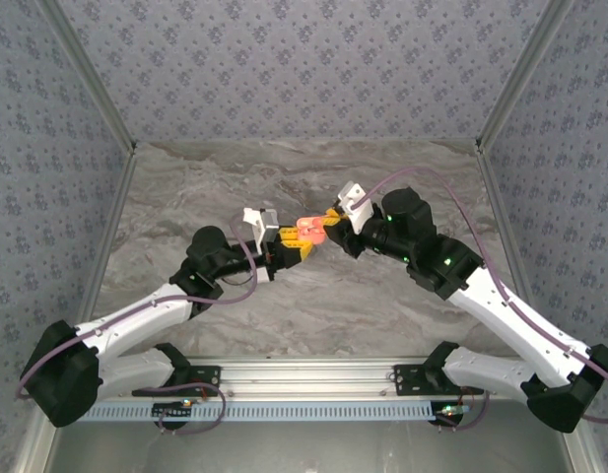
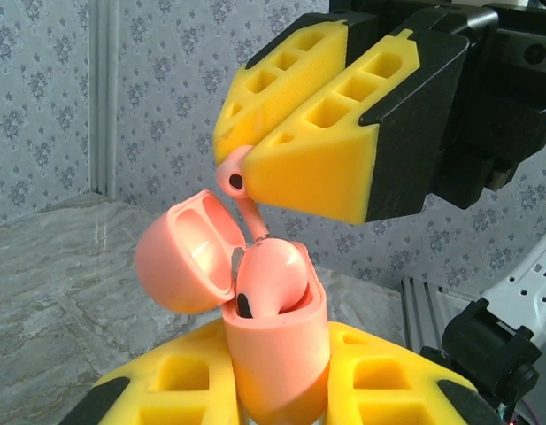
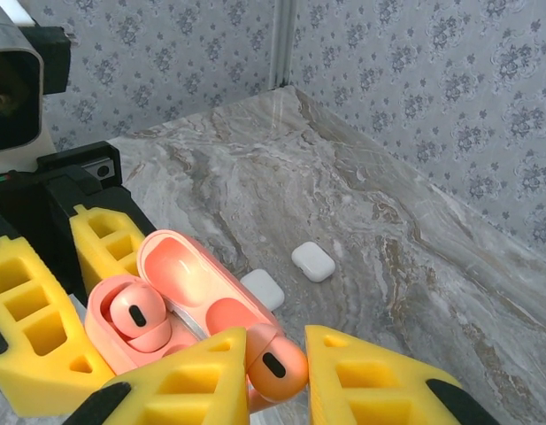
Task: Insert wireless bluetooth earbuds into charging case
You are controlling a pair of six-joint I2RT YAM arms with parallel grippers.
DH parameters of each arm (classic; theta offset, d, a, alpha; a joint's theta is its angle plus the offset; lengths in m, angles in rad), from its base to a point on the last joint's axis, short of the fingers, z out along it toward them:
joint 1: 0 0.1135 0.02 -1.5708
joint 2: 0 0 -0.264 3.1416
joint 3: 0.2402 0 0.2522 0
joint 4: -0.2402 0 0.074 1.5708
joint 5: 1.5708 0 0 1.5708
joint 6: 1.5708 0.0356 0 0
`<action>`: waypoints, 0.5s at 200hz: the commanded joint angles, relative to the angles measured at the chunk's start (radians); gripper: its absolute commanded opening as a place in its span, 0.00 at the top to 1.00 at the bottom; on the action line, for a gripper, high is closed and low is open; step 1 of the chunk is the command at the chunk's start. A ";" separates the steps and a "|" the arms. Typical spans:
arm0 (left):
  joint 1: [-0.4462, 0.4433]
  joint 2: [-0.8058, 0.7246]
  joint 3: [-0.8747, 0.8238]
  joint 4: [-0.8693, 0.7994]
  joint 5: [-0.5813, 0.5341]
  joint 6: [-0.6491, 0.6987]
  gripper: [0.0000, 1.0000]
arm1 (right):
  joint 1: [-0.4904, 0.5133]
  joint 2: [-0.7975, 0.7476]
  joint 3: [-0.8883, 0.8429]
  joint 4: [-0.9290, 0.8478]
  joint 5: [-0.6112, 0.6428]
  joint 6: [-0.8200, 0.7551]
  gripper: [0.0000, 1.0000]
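An open coral charging case stands upright between the yellow fingers of my left gripper, which is shut on it. Its lid hangs open to the left. One coral earbud sits in a socket of the case. My right gripper is shut on a second coral earbud, holding it just above the case's free socket, with the stem tip near the rim. In the top view both grippers meet over mid-table around the case.
Two closed white cases lie on the marble table below and beyond the grippers. Patterned walls close the table at the back and on both sides.
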 commanded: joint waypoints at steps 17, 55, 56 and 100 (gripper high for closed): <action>-0.010 0.006 0.045 0.007 0.018 0.007 1.00 | 0.015 0.005 0.033 0.012 0.002 -0.026 0.79; -0.012 0.006 0.045 0.008 0.013 0.008 1.00 | 0.020 0.008 0.027 -0.010 -0.007 -0.029 0.79; -0.012 0.006 0.044 0.008 0.012 0.008 1.00 | 0.020 0.009 0.027 -0.011 -0.008 -0.029 0.79; -0.012 -0.006 0.038 0.005 -0.009 0.012 1.00 | 0.031 0.009 0.004 -0.076 -0.009 -0.028 0.78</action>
